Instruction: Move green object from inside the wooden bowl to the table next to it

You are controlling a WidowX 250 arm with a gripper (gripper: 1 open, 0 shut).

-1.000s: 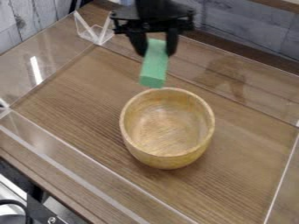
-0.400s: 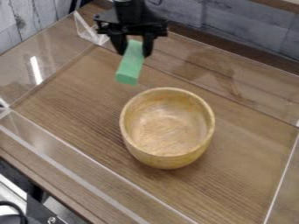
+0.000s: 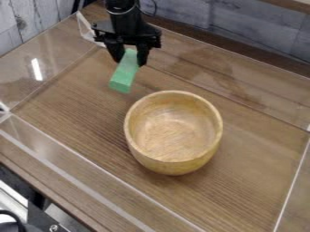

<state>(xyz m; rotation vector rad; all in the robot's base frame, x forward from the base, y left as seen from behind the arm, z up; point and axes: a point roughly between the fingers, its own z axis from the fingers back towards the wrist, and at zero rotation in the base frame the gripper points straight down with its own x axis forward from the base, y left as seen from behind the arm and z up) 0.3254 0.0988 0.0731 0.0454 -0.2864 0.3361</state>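
Brown wood grain runs across the whole tabletop (image 3: 72, 104) in front of you, and clear plastic walls (image 3: 63, 145) edge it on the left side, with another clear edge slanting up the lower right corner. Behind the table, past twelve o'clock, you have a dark background. Your wooden bowl (image 3: 173, 132) sits on the table just off the middle of the view, toward four o'clock; it is round, light tan and thick-walled, and its smooth inside is bare to you. From the bowl, look to about eleven o'clock and you find the green block (image 3: 122, 72), outside the rim and apart from it. You have the gripper (image 3: 126, 53) at the top of the view, near twelve o'clock and a little left, dark and pointing down, with its fingers together on the upper end of the block. The block hangs below them, long way roughly up and down, its lower end leaning a little toward seven o'clock. You cannot tell from this angle whether that lower end touches the wood or is just above it. Down at seven o'clock, in the corner beyond the clear wall, you can see some black cable (image 3: 14, 217) curving at the frame's edge.
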